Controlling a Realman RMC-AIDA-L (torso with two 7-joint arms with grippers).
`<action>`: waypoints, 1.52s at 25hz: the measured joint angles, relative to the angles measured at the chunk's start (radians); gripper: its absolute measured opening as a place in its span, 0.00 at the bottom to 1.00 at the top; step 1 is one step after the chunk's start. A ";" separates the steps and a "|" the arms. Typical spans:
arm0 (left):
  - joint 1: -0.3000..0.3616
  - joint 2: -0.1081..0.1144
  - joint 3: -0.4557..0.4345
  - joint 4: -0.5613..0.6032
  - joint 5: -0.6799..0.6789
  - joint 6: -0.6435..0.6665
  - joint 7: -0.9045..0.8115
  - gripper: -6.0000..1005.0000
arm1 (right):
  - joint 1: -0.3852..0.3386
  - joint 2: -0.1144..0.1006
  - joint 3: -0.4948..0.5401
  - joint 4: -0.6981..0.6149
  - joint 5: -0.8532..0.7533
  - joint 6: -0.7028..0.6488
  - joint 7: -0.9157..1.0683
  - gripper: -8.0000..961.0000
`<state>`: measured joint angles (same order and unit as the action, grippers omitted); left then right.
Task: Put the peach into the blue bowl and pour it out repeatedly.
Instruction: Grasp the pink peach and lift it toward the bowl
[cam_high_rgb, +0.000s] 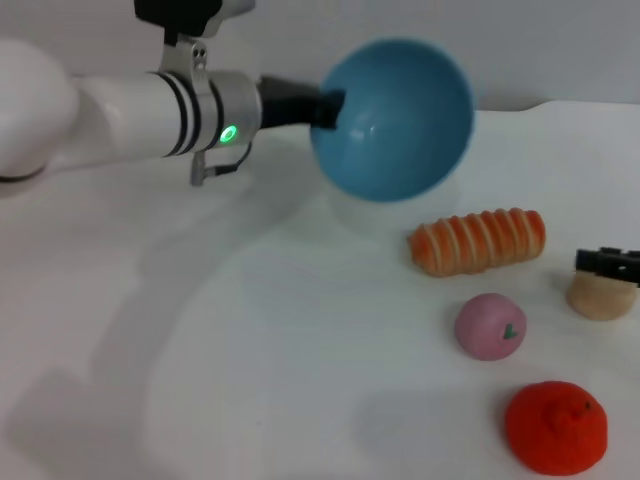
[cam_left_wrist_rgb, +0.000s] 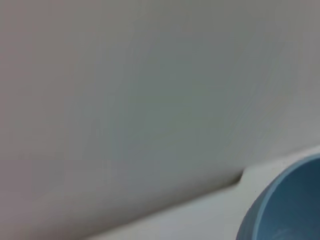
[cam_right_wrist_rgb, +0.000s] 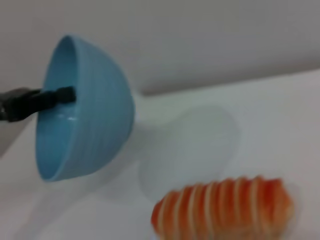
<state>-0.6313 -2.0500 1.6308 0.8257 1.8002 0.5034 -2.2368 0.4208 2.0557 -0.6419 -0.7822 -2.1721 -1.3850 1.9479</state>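
The white table (cam_high_rgb: 200, 380) is lying wide and bare on the near-left side of the blue bowl (cam_high_rgb: 395, 120), with its far edge running just behind the bowl. The bowl is hanging in the air above the table, tipped on its side so that its hollow is facing outward and showing nothing inside. The left gripper (cam_high_rgb: 328, 108) is holding it by the rim, fingers closed tight on the wall, one finger (cam_right_wrist_rgb: 57, 95) lying inside the hollow. Below and to the right of the bowl, a striped orange bread-like roll (cam_high_rgb: 478, 241) is resting on the table. Beyond the roll from the bowl, the peach (cam_high_rgb: 490, 326) is sitting alone, apart from its neighbours. A bumpy orange-red fruit (cam_high_rgb: 555, 427) is lying farther out still. A beige lump (cam_high_rgb: 601, 297) is sitting at the right edge, with what seems to be the right gripper (cam_high_rgb: 608, 264) just above it; I cannot tell how far its fingers are parted.
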 joint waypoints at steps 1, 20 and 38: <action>-0.006 -0.001 -0.016 -0.004 0.084 0.033 -0.072 0.00 | 0.018 0.001 -0.008 -0.001 -0.023 -0.004 0.012 0.52; -0.007 -0.013 -0.016 0.013 0.546 0.104 -0.460 0.00 | 0.193 0.012 -0.237 0.247 -0.136 0.169 0.104 0.46; 0.000 -0.015 -0.017 0.007 0.543 0.103 -0.461 0.00 | 0.161 0.018 -0.294 0.080 -0.048 0.123 0.101 0.20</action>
<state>-0.6313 -2.0647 1.6134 0.8326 2.3429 0.6067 -2.6980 0.5817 2.0736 -0.9355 -0.7022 -2.2205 -1.2622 2.0488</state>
